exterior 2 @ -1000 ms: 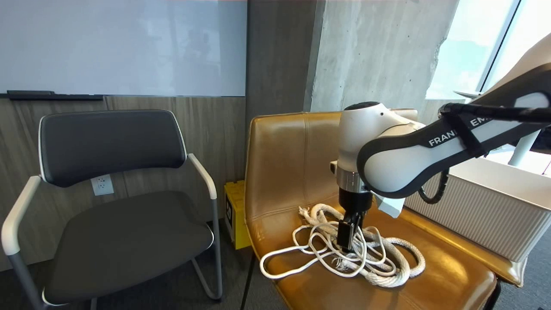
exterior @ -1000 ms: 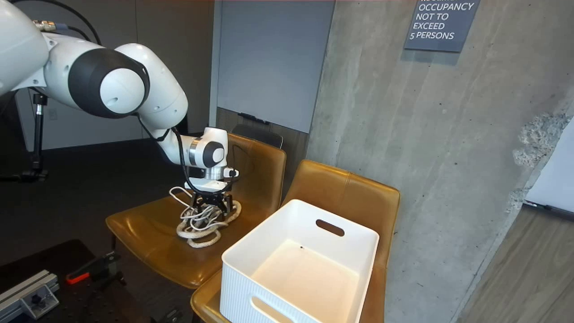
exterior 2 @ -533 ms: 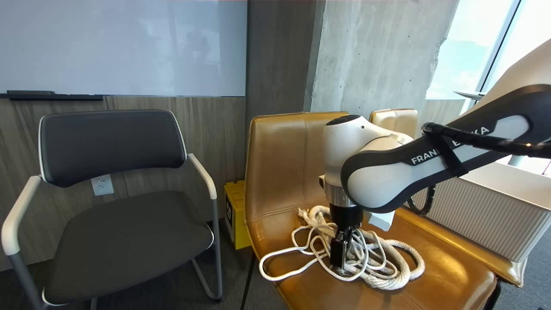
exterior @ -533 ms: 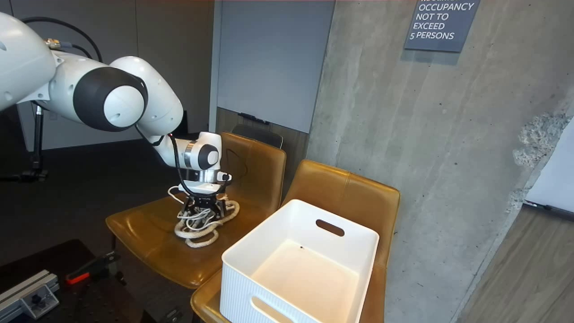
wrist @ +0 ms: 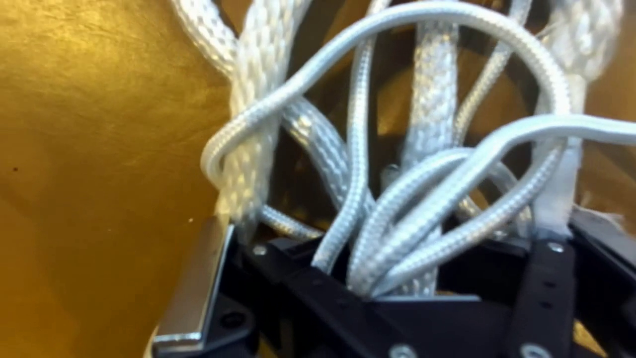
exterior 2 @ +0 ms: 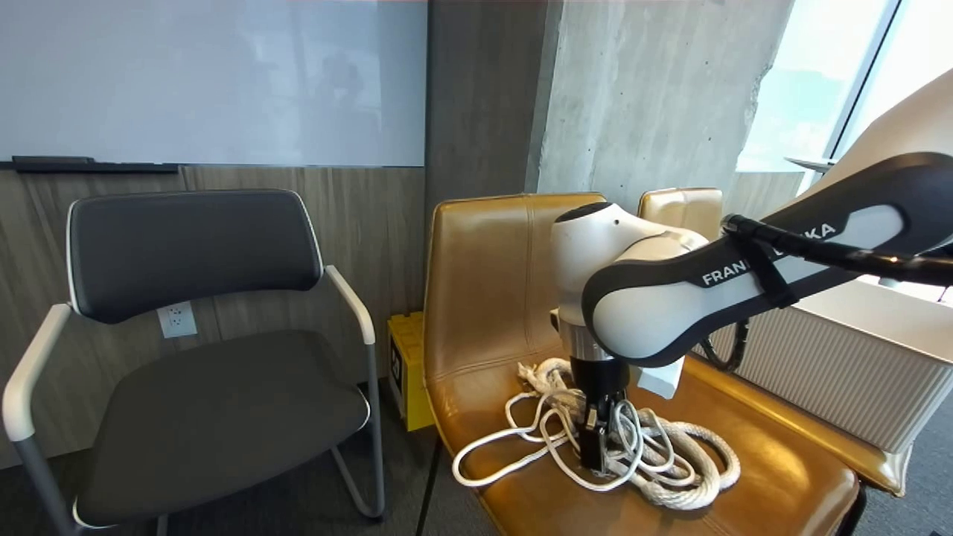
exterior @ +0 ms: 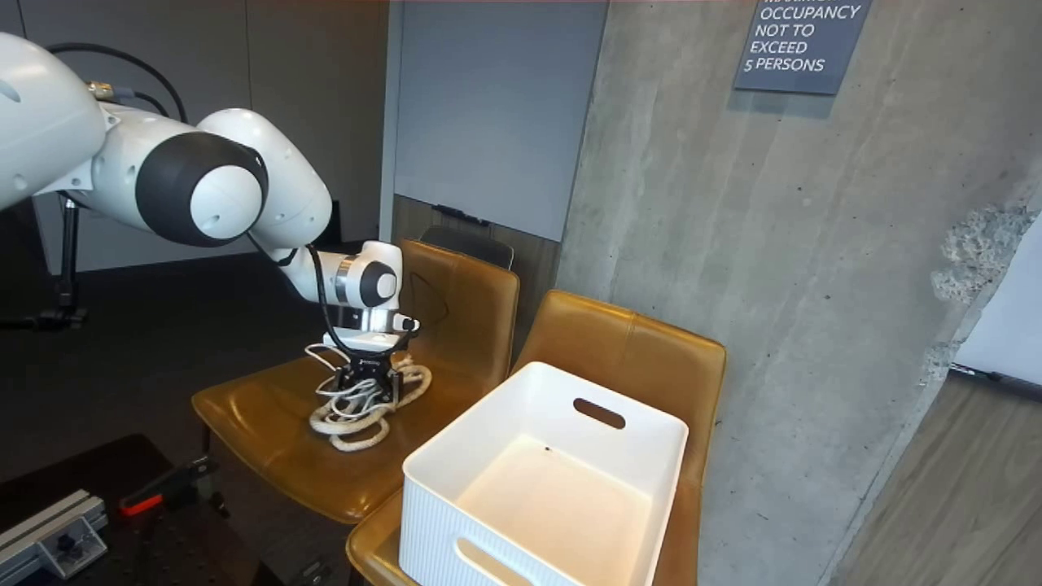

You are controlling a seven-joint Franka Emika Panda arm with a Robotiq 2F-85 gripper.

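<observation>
A tangled pile of thick pale rope (exterior 2: 681, 497) and thinner white cord (exterior 2: 488, 480) lies on the seat of a tan leather chair (exterior: 260, 423). My gripper (exterior: 370, 395) points straight down into this pile, low over the seat, in both exterior views. Seen close in the wrist view, thick rope (wrist: 246, 179) runs past the left side of the jaws. Loops of thin cord (wrist: 358, 139) bunch between the black links and rise in front of them. The jaws stand partly closed with strands between; rope hides the fingertips, so a firm hold does not show.
A white ribbed bin (exterior: 440, 521) with handle slots rests on a neighbouring tan chair (exterior: 643, 342). A dark grey armchair (exterior 2: 201, 424) and a yellow box (exterior 2: 411, 372) stand by the wall. A metal fixture (exterior: 57, 533) lies at the near left.
The arm has come down and shifted slightly left in both exterior views, deeper into the rope. My jaws have drawn closer together, and the rope pile has shifted a little around them.
</observation>
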